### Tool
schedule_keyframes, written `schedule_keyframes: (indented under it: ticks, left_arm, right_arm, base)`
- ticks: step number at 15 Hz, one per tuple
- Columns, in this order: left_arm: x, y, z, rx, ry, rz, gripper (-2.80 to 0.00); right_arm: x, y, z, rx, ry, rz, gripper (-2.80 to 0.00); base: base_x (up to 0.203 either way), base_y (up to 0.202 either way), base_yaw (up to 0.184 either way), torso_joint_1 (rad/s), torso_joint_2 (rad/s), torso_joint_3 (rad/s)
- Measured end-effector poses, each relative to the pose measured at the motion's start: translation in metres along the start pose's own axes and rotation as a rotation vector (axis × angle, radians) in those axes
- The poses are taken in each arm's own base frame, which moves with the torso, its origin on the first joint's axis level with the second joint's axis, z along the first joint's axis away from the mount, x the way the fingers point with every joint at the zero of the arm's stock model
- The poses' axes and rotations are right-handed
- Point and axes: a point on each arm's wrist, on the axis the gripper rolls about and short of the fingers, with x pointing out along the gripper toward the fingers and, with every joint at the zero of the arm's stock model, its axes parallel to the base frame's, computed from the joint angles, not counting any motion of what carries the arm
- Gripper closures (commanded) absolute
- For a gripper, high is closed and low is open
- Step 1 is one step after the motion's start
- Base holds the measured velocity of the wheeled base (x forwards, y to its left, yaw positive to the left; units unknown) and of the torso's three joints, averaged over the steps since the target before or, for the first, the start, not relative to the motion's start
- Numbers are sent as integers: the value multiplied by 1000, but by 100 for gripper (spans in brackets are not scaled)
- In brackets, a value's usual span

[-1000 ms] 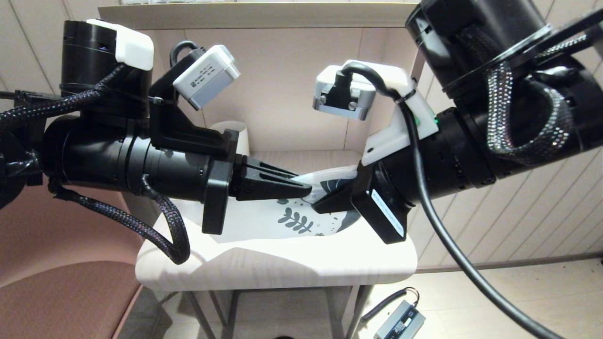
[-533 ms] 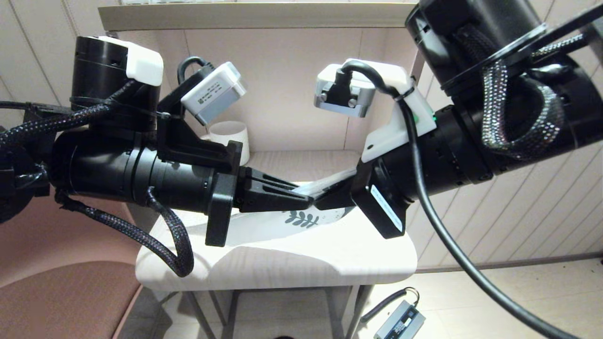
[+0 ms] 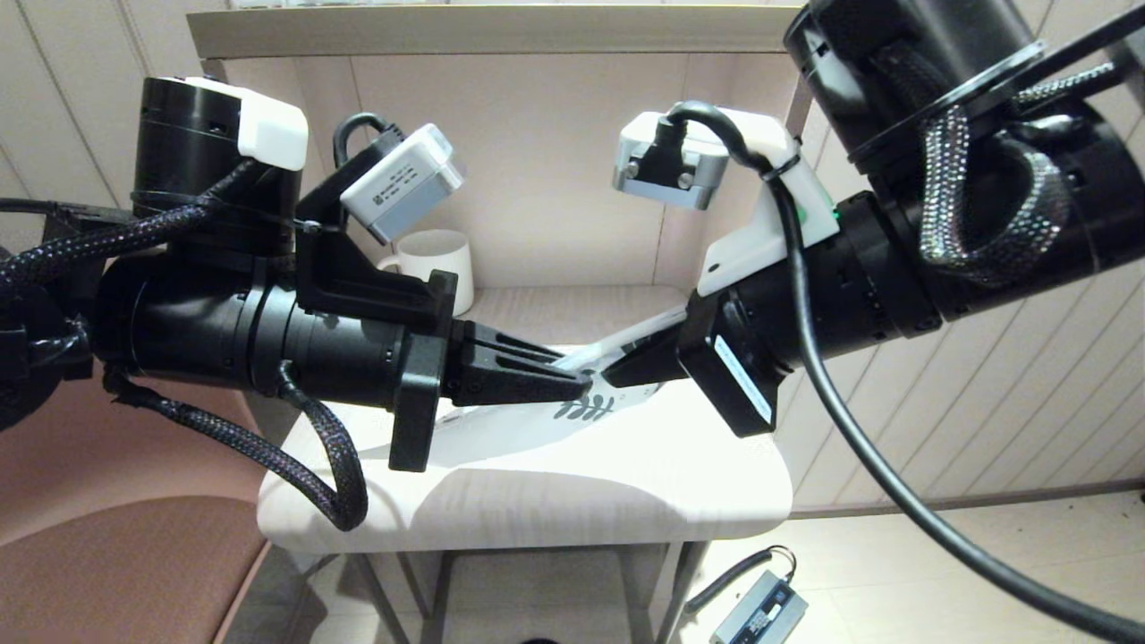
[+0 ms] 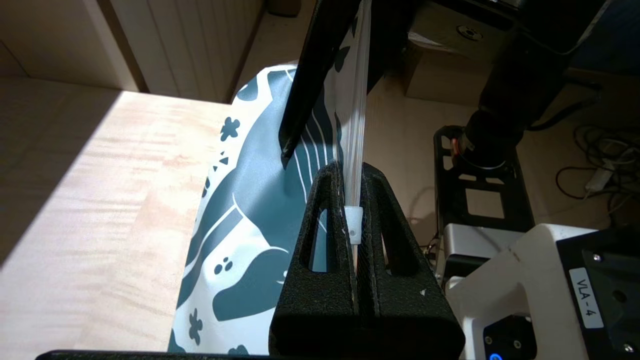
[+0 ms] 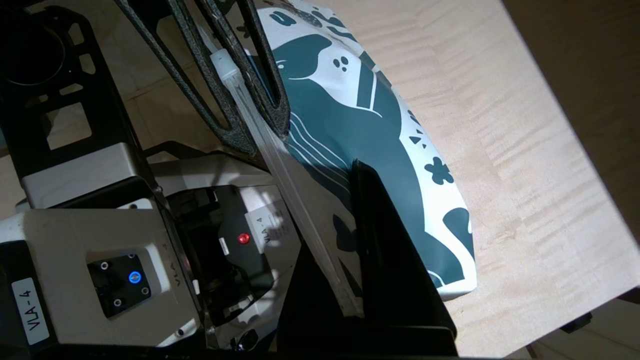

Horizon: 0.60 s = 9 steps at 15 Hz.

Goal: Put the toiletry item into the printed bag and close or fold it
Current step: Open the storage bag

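Observation:
The printed bag (image 3: 528,425) is a white pouch with dark teal leaves, its printed end lifted off the small wooden table (image 3: 626,487). My left gripper (image 3: 583,386) is shut on the bag's clear zip edge, with the white slider (image 4: 354,225) between its fingers. My right gripper (image 3: 619,371) is shut on the same edge a little farther along, tip to tip with the left one. In the wrist views the bag (image 4: 250,210) (image 5: 350,115) hangs sideways from the stretched zip strip. The toiletry item is not visible.
A white mug (image 3: 438,259) stands at the back left of the table, behind the left arm. A wall panel closes the back of the table. A grey power adapter (image 3: 760,613) lies on the floor at the right, and a pink seat (image 3: 116,572) is at the left.
The right gripper has drawn to the right, pulling the zip edge taut. The left gripper has shifted slightly and stays shut on it.

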Motion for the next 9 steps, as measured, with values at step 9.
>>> schedule_keyframes:
  ticks: [9]
  left_arm:
    - [-18, 9, -17, -32, 24, 58, 0]
  right_arm:
    - [-12, -13, -1, 25, -24, -39, 0]
  base:
    - [0, 0, 0, 0, 0, 0]
